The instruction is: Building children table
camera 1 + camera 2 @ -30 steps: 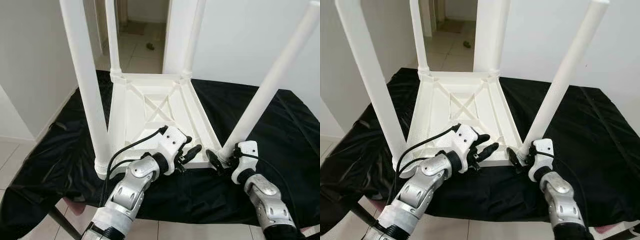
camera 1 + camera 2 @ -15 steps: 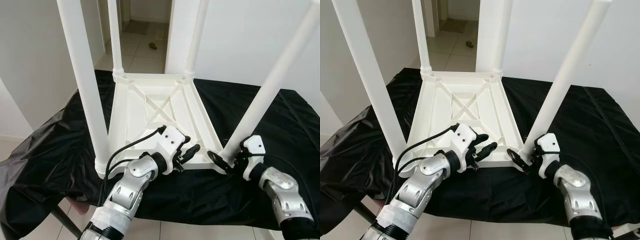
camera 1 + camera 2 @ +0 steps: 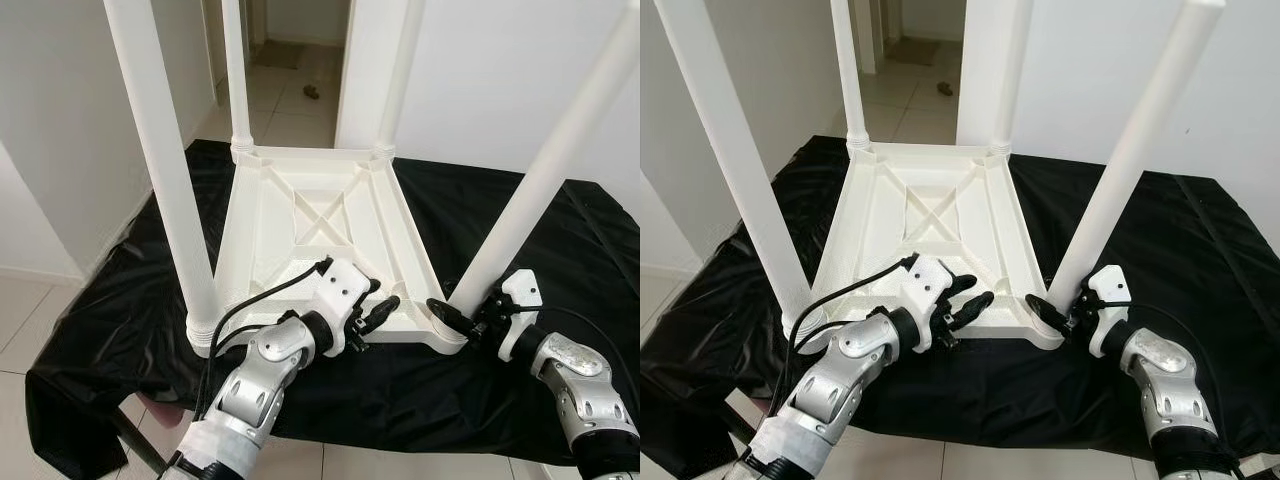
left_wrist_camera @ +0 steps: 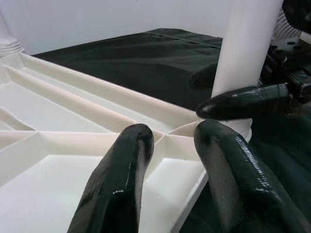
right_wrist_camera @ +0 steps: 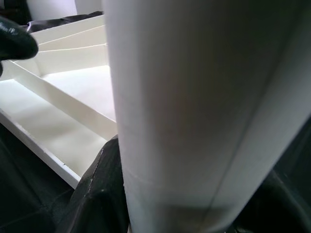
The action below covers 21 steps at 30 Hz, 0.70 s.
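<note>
A white children's table (image 3: 300, 255) lies upside down on a black cloth, its four round legs pointing up. My left gripper (image 3: 381, 298) is open at the tabletop's near edge, its fingers (image 4: 121, 184) hovering just over a rib of the underside with nothing between them. My right gripper (image 3: 1061, 311) is at the base of the near right leg (image 3: 540, 190), and its black fingers (image 5: 99, 194) press on either side of that leg, right at the socket in the table's corner.
The black cloth (image 3: 120, 290) covers a low surface and hangs over its near edge. The near left leg (image 3: 165, 170) and two far legs (image 3: 237, 80) rise high into my view. White walls stand left and right, and a doorway (image 3: 290, 60) opens behind.
My head view has shifted a little. The right wrist has swung outward to the right while its fingers stay at the leg's base. The left gripper has hardly moved.
</note>
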Available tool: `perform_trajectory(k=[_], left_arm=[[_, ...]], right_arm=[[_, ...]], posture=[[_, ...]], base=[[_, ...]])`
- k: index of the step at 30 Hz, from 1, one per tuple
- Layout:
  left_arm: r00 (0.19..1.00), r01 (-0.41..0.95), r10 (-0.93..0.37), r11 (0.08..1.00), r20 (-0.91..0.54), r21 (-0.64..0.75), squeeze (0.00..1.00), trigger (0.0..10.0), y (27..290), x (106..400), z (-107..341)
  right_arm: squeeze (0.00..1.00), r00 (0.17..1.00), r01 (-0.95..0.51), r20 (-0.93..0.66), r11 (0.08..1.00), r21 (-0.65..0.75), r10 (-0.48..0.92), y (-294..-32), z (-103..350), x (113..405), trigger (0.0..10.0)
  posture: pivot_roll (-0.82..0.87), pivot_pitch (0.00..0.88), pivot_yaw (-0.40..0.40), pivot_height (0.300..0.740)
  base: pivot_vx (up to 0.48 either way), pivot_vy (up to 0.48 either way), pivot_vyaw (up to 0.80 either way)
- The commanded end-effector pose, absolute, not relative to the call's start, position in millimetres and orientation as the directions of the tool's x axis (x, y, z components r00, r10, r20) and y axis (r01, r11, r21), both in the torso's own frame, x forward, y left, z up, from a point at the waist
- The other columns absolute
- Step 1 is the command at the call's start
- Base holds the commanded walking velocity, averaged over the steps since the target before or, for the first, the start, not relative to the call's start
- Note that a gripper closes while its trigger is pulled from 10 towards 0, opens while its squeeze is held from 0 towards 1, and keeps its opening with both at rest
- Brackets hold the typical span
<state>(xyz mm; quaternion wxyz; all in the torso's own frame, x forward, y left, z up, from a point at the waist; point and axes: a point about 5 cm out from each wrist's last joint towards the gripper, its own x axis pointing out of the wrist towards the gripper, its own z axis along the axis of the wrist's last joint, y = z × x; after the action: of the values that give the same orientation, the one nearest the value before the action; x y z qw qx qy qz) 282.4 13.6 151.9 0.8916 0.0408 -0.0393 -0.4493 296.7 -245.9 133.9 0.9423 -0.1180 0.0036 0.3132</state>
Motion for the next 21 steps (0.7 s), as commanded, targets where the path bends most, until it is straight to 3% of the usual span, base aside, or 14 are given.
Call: perform_trajectory(k=[1, 11, 13, 14, 20, 21], left_arm=[[0.59, 0.803, -0.808, 0.587, -0.001, 0.103, 0.0, 10.0, 14.7, 279.9, 143.1], [0.562, 0.824, -0.827, 0.56, -0.003, 0.092, 0.0, 10.0, 10.4, 270.0, 142.0], [0.553, 0.83, -0.833, 0.551, 0.006, 0.084, 0.0, 10.0, 8.5, 268.1, 145.0], [0.53, 0.844, -0.848, 0.529, 0.02, 0.082, 0.0, 10.0, 4.7, 263.9, 150.6], [0.515, 0.853, -0.857, 0.515, 0.026, 0.086, 0.0, 10.0, 2.6, 261.3, 153.4], [0.508, 0.857, -0.861, 0.509, 0.029, 0.084, 0.0, 10.0, 1.8, 260.3, 154.6]], right_arm=[[0.0, 0.852, -0.524, -0.13, 0.827, -0.204, 0.508, -252.3, 119.8, 295.3, 0.0], [0.0, 0.951, -0.308, -0.088, 0.936, -0.169, 0.297, -249.8, 109.7, 294.6, 0.0], [0.0, 0.969, -0.243, -0.082, 0.958, -0.153, 0.232, -247.7, 107.3, 294.2, 0.0], [0.0, 0.99, -0.122, -0.085, 0.985, -0.126, 0.112, -240.7, 102.0, 292.5, 0.0], [0.0, 0.996, -0.024, -0.088, 0.992, -0.12, 0.014, -234.5, 98.6, 290.8, 0.0], [0.0, 0.992, 0.1, -0.073, 0.989, -0.105, -0.107, -231.4, 98.4, 289.5, 0.0]], posture=[[-0.03, 0.0, -0.019, 0.74], [-0.04, 0.002, -0.019, 0.74], [-0.03, 0.004, -0.017, 0.74], [-0.03, 0.01, -0.014, 0.74], [-0.03, 0.011, -0.015, 0.74], [-0.03, 0.015, -0.017, 0.74]], base=[[0.0, 0.0, 0.0], [0.0, 0.0, 0.0], [0.0, 0.0, 0.0], [0.0, 0.0, 0.0], [0.0, 0.0, 0.0], [0.0, 0.0, 0.0]])
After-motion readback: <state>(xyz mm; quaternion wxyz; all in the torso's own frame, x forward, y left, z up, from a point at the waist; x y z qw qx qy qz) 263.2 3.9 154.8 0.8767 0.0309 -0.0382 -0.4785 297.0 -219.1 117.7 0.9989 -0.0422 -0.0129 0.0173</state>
